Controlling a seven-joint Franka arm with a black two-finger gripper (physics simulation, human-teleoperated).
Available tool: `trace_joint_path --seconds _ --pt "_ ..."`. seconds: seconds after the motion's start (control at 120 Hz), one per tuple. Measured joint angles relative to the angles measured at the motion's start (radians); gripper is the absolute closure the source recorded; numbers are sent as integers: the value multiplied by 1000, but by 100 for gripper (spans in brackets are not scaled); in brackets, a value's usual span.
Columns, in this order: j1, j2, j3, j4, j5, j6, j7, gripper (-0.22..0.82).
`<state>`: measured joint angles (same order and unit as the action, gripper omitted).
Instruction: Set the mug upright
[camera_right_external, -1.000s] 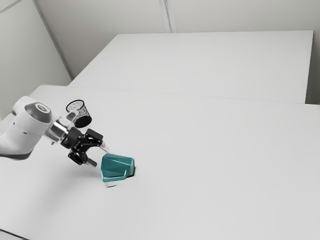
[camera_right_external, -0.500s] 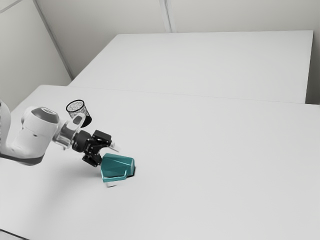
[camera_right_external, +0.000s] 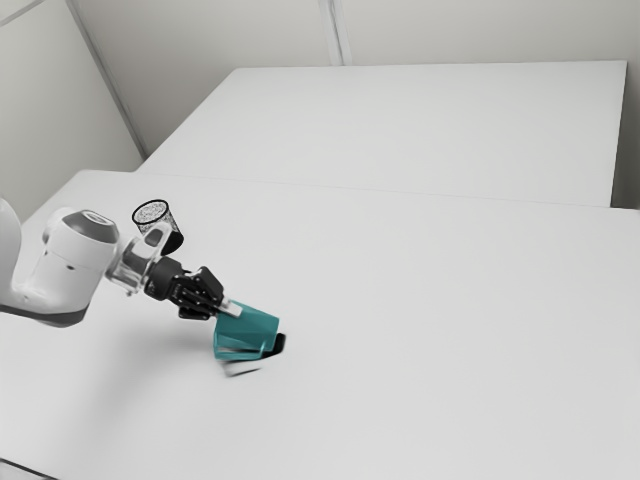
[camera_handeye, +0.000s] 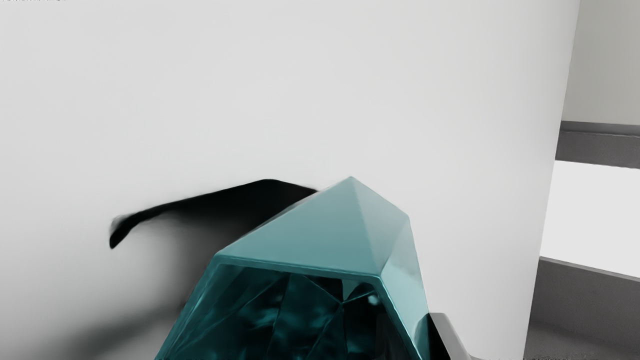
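Note:
The teal faceted mug (camera_right_external: 250, 330) lies on its side, tilted, its dark shadow standing apart from its far end. My gripper (camera_right_external: 229, 309) is at its rim on the exterior view's left, shut on the wall. In the wrist view the mug (camera_handeye: 310, 230) shows its open mouth facing my hand. There the gripper (camera_handeye: 417, 340) has one grey finger (camera_handeye: 446, 332) against the outer side of the wall; the other is hard to make out in the dark interior.
A black mesh cup (camera_right_external: 158, 222) stands behind my hand, close to the arm. The white table (camera_right_external: 430, 330) carries both, and another white surface (camera_right_external: 420, 130) lies beyond it. A dark cable is at the exterior view's lower left corner.
My gripper has advanced toward the exterior view's right to the mug's rim, and its fingers have closed on the wall. The mug has shifted slightly that way and tilted, its shadow now more exposed.

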<state>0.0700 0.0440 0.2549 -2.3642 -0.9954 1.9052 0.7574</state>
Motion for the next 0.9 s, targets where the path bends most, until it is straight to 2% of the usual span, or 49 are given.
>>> trace_joint_path --seconds 0.1,0.225,0.4,0.517,0.658,0.9 --pt "-5 -11 -5 1 1 1 8 75" --pt "23 -116 -56 11 28 3 3 77" --pt "-26 -166 -131 155 287 -2 -75 78" --pt "-38 -159 -187 237 557 3 -152 78" --pt "-69 -125 -211 283 826 33 -241 78" --pt "-113 -10 -242 296 1019 135 -362 78"
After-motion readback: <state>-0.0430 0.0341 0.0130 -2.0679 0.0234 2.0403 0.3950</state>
